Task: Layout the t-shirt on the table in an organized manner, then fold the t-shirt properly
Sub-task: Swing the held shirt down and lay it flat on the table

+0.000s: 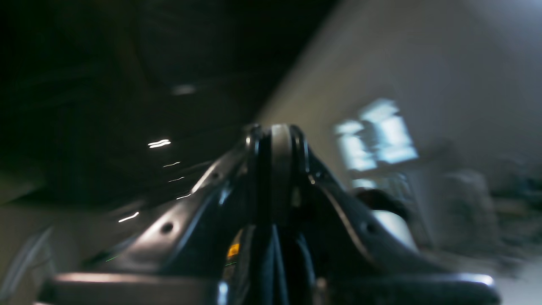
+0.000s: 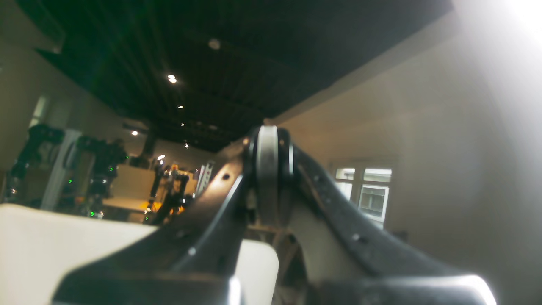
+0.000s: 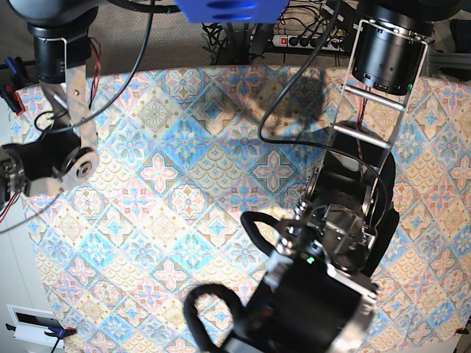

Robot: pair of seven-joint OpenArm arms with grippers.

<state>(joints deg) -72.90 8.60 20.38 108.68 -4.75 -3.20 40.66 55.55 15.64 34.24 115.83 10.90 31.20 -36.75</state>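
The left gripper (image 1: 277, 140), badly blurred, has its fingers pressed together on nothing. The right gripper (image 2: 271, 146) is likewise pressed together and holds nothing. From the base view, arms cover part of the table (image 3: 184, 169); the t-shirt shows in part behind the right-hand arm.

Surface (image 3: 184, 169): wide, flat, clothed in a pastel tile print. Pattern: repeating diamond medallions in blue, pink, peach and cream, set in diagonal rows. State: covering lies smooth, with slight waviness along the left border. Position: fills most of the base view; the far edge runs across the top, the left edge down the side, the near corner at lower left. Soft shadows fall on the upper middle. The lower right part is hidden from view.
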